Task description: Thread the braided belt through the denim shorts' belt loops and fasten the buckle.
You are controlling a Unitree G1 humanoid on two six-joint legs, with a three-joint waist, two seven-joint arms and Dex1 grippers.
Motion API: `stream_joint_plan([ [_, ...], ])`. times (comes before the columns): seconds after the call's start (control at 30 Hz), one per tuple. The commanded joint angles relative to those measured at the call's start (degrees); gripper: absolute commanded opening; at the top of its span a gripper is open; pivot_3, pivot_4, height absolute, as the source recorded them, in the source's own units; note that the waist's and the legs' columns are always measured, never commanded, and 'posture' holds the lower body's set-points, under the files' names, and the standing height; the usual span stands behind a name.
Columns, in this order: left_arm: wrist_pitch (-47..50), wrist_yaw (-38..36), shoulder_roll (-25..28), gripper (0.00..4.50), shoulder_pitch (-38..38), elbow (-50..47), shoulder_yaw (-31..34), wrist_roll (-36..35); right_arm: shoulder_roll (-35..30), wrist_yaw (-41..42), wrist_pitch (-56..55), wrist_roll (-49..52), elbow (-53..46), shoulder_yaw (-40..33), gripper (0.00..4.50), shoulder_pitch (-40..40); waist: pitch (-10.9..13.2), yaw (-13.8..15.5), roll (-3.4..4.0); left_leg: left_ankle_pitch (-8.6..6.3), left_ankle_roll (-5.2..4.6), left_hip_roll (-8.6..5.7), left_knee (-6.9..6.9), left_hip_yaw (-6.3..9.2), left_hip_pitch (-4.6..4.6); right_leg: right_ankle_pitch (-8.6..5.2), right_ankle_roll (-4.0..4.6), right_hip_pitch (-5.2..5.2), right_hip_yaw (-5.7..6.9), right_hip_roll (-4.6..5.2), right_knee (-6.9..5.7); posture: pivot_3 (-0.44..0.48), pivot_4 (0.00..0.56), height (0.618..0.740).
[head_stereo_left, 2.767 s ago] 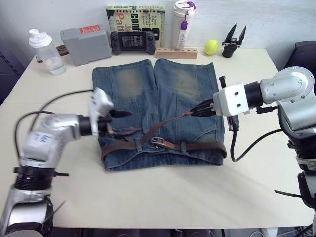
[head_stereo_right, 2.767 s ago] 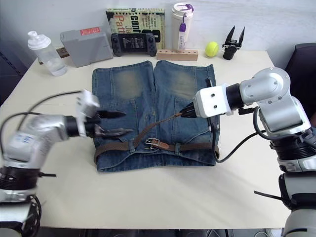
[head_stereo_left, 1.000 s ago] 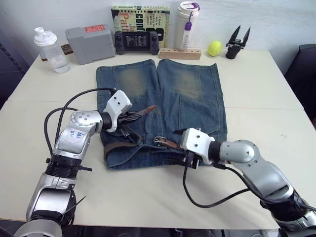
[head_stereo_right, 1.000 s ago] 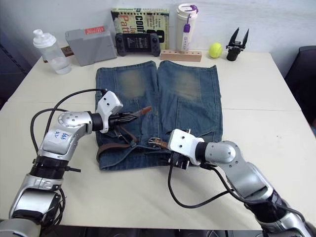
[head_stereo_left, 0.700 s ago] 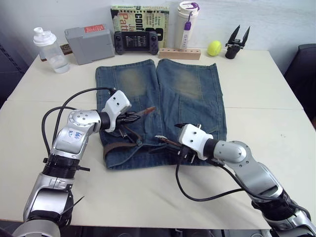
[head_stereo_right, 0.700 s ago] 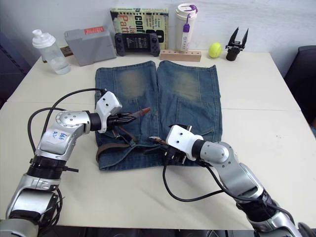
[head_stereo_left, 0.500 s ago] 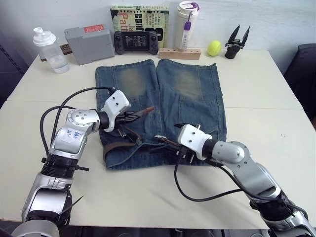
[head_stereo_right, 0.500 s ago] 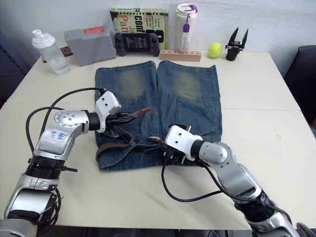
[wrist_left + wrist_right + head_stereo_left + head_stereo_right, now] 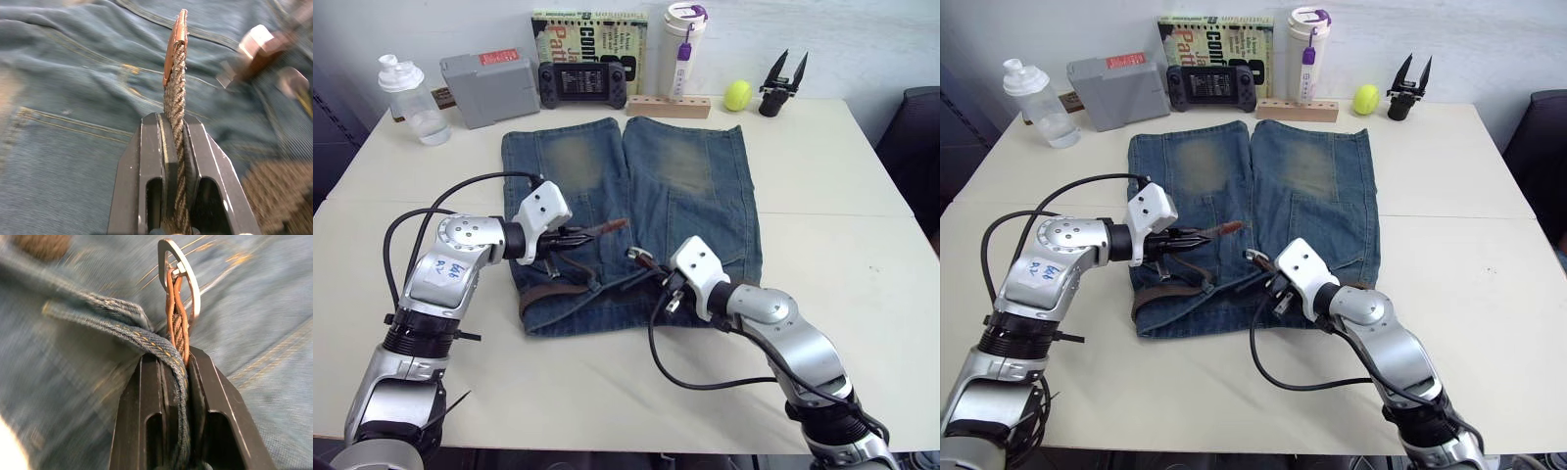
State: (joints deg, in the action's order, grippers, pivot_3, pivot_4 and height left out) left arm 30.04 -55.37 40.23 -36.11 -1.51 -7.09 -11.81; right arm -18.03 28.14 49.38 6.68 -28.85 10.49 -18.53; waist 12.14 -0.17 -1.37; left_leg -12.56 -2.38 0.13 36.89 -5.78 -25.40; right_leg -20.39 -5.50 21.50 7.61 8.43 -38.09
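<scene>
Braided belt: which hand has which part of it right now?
Left hand pinches the braided belt just behind its leather tip. Right hand grips the strap right behind the buckle, with a denim fold caught in too.

The counter (image 9: 862,176) is a pale cream surface. The denim shorts (image 9: 636,196) lie flat at its centre and serve as the landmark.

Along the far edge, beyond the shorts:
- clear shaker bottle (image 9: 408,86), far-left of the shorts
- grey box (image 9: 489,88), beside the bottle
- handheld game console (image 9: 585,84), propped against an upright book (image 9: 587,39)
- wooden block (image 9: 666,106), with a white tumbler (image 9: 680,49) behind it
- yellow-green ball (image 9: 736,95), far-right of the shorts
- black two-pronged tool (image 9: 776,86), beside the ball
</scene>
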Motion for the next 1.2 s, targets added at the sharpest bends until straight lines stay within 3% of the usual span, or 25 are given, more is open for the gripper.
stream_joint_plan([
  [0.03, 0.81, -2.23, 1.22, 0.00, -1.14, -1.14, 0.59, -1.17, 4.99, -6.02, 3.37, 1.77, -3.31, -5.60, 0.01, 0.46, 0.00, 0.03, 0.01, 0.00, 0.00, 0.01, -0.01, 0.00, 0.00, 0.00, 0.00, 0.00, -0.01, 0.00, 0.00, 0.000, 0.150, 0.697],
  [0.17, 1.91, -2.20, 0.67, 0.00, -2.56, -0.62, 0.34, -1.16, 8.47, -9.12, 5.35, 3.08, -3.95, -8.12, 0.01, -0.15, 0.00, 0.17, 0.00, 0.00, 0.00, -0.06, 0.00, 0.00, -0.01, 0.00, 0.00, 0.02, -0.06, -0.08, 0.01, 0.000, 0.150, 0.697],
  [0.5, 0.34, 4.48, -7.09, 0.00, -6.57, 3.18, -2.10, 2.52, 9.43, -10.96, 6.59, 4.70, -5.74, -5.03, 0.01, -0.06, -0.01, 0.08, 0.00, 0.00, -0.01, -0.14, -0.04, -0.03, -0.01, 0.00, 0.00, 0.07, -0.13, -0.08, -0.25, 0.000, 0.150, 0.697],
  [0.67, -2.77, 4.84, -6.60, 0.00, -6.10, 4.20, -4.68, 6.23, 10.37, -12.70, 6.39, 4.91, -6.75, -4.68, 0.01, 0.32, -0.01, -0.01, 0.00, 0.00, -0.01, -0.13, -0.06, -0.06, -0.01, 0.00, 0.00, 0.10, -0.13, -0.10, -0.25, 0.000, 0.150, 0.697],
  [1.2, -1.06, 5.49, -7.71, 0.00, -6.67, 3.95, -2.66, 5.27, 13.73, -21.49, 7.57, 3.71, -7.10, -6.30, 0.01, 1.62, -0.01, 0.01, 0.00, 0.00, -0.01, -0.13, -0.06, -0.05, -0.01, -0.01, 0.00, 0.10, -0.20, -0.07, -0.24, 0.000, 0.150, 0.697],
])
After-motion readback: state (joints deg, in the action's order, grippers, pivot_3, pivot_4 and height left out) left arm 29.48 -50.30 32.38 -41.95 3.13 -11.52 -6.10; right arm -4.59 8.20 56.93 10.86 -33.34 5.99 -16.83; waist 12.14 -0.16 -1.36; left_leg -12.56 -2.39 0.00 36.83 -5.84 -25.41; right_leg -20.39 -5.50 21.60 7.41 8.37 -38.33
